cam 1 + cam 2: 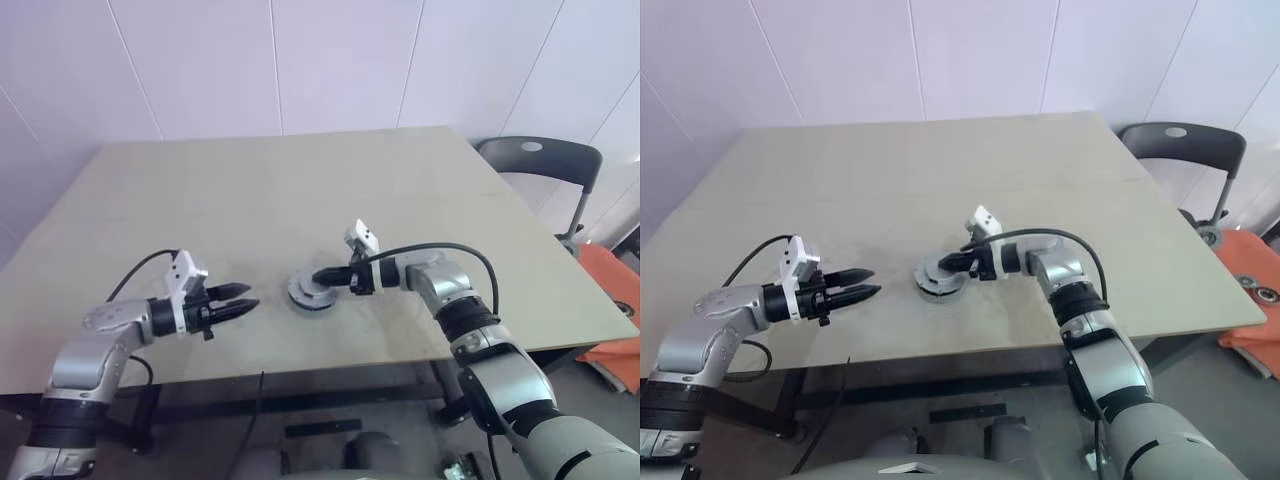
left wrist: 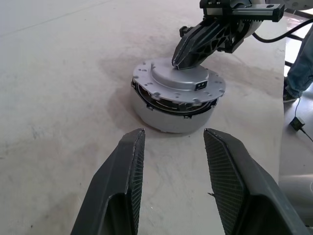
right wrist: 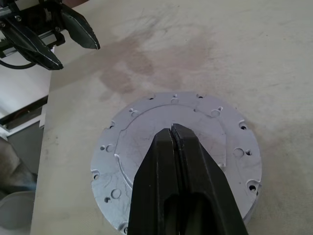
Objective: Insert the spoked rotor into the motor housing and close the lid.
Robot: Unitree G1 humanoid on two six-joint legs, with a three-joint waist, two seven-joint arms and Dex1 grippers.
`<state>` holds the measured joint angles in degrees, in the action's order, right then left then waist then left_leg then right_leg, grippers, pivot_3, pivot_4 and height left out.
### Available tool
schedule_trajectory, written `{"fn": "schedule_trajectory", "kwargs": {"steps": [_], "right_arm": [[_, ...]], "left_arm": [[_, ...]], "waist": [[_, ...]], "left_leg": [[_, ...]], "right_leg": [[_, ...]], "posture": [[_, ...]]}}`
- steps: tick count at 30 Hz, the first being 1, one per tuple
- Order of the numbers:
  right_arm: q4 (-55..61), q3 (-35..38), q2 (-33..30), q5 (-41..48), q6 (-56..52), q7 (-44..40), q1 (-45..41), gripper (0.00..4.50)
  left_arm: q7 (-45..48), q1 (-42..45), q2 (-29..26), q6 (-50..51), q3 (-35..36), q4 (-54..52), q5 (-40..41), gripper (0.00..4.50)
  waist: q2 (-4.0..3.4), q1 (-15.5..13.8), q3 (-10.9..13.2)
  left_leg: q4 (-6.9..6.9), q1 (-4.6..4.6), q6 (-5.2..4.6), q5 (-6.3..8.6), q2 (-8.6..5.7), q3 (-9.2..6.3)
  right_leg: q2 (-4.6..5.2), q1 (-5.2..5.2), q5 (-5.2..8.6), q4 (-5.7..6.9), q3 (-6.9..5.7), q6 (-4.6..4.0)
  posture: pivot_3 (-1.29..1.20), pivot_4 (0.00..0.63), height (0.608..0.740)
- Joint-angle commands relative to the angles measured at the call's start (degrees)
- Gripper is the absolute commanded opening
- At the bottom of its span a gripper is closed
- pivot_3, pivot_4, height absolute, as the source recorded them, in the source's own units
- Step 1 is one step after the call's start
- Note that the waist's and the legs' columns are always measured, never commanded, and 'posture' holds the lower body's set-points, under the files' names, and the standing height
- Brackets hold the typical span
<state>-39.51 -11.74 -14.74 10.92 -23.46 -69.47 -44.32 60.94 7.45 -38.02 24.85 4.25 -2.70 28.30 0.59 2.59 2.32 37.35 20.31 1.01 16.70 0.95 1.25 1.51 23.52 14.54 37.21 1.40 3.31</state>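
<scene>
Black fingers of the left gripper (image 1: 243,298) stand partly open and empty, just left of the motor housing (image 2: 168,115), probably waiting to steady it. The lid (image 3: 146,147) sits on the housing, slightly tilted. The right gripper (image 1: 322,276), shut and holding nothing, presses its tips on the lid, seemingly to seat it. The table (image 1: 300,190) offers free room all around; its near edge is close.

A beige table (image 1: 250,200) stands before white wall panels (image 1: 300,60), a dark chair (image 1: 540,160) beside it.
</scene>
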Motion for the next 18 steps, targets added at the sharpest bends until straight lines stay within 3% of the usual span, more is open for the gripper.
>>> {"fn": "schedule_trajectory", "kwargs": {"steps": [1,18], "right_arm": [[-0.79,-0.40,0.79,-0.79,1.21,-0.34,-1.83,0.03],[-8.78,-0.40,4.08,-3.90,6.43,0.64,-5.22,0.03]], "left_arm": [[-0.14,0.40,-0.26,0.00,1.98,-2.04,1.55,2.07],[-0.68,-0.15,-0.33,0.01,2.47,-2.60,1.55,2.07]], "waist": [[0.00,0.00,0.00],[0.02,0.05,-0.01]], "left_leg": [[0.00,0.00,0.00,0.00,0.00,0.00],[0.00,-0.04,0.00,0.00,0.01,-0.01]], "right_leg": [[0.00,0.00,0.00,0.00,0.00,0.00],[0.03,-0.02,0.00,0.04,0.01,0.00]], "posture": [[0.00,0.000,0.740],[0.00,0.000,0.740]]}}
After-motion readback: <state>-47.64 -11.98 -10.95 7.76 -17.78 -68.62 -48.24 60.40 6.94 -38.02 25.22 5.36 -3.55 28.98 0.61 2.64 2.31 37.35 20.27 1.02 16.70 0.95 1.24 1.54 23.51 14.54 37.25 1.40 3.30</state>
